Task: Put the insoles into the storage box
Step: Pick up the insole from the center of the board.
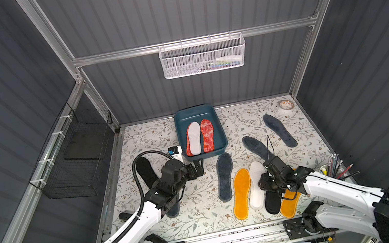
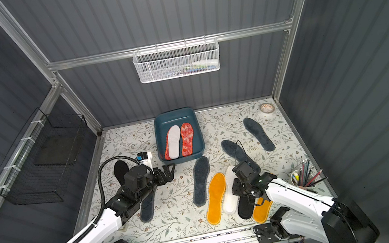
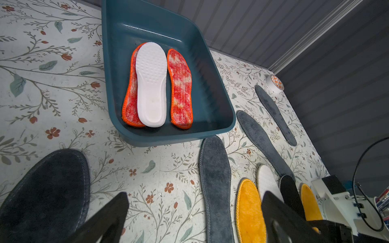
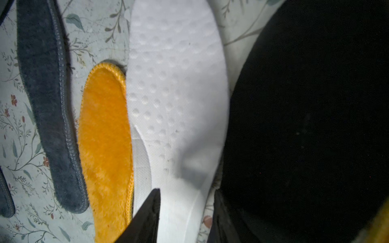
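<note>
Surface betw my arms is partly covered w/ loose insoles; storage box (image 1: 218, 123) w/ insoles is taking up the far middle.

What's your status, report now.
Left gripper open, empty, near storage box. Right gripper straddling white insole, grip unconfirmed. Three insoles boxed. Orange insole and black insole crowd it.

Storage box (image 1: 217, 121) teal; insoles inside white (image 1: 195, 138), mottled red-orange (image 1: 207, 135). Tabletop (image 1: 203, 207) pale, floral-print. Outside: orange-yellow insole (image 1: 241, 193), grey-blue insole (image 1: 226, 180).
</note>
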You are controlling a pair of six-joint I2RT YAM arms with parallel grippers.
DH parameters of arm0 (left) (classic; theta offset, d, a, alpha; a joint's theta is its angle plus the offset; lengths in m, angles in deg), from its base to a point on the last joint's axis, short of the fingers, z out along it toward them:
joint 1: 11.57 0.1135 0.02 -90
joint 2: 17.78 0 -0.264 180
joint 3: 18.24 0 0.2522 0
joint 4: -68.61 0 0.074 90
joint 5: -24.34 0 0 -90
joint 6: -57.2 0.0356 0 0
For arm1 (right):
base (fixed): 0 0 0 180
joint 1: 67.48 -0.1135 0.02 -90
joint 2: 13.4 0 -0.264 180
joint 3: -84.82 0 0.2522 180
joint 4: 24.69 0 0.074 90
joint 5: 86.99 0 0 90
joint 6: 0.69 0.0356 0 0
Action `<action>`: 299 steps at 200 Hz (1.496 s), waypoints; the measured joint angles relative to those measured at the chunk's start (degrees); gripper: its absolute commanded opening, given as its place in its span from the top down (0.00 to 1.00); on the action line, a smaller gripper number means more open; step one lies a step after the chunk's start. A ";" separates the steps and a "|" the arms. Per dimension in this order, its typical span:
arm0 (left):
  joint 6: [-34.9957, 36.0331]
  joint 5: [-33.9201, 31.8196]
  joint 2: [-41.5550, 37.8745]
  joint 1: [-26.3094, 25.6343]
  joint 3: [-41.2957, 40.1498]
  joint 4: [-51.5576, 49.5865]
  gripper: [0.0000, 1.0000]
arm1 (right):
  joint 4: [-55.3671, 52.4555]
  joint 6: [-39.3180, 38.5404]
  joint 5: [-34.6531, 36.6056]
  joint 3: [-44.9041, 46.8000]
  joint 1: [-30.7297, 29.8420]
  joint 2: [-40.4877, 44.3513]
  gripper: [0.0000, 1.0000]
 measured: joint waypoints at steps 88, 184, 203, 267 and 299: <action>-0.42 -0.02 -0.96 0.00 -0.61 -0.07 0.00 | 2.91 -0.04 -0.81 -0.04 -0.15 -3.78 0.58; -0.42 0.00 -0.96 0.00 -0.61 -0.07 0.00 | 6.82 0.00 -1.40 -0.35 -0.11 -6.99 0.65; -0.39 -0.02 -0.96 0.00 -0.61 -0.13 0.00 | 8.00 0.07 -1.75 -0.39 0.11 -7.80 0.73; -0.39 -0.26 -0.96 0.00 -0.61 -0.52 0.00 | 7.91 -0.68 -1.40 -0.50 0.24 -6.51 1.00; -0.44 -1.20 -0.96 0.00 -0.57 -1.33 0.00 | 5.95 -1.29 -0.39 -1.86 0.68 -3.85 1.00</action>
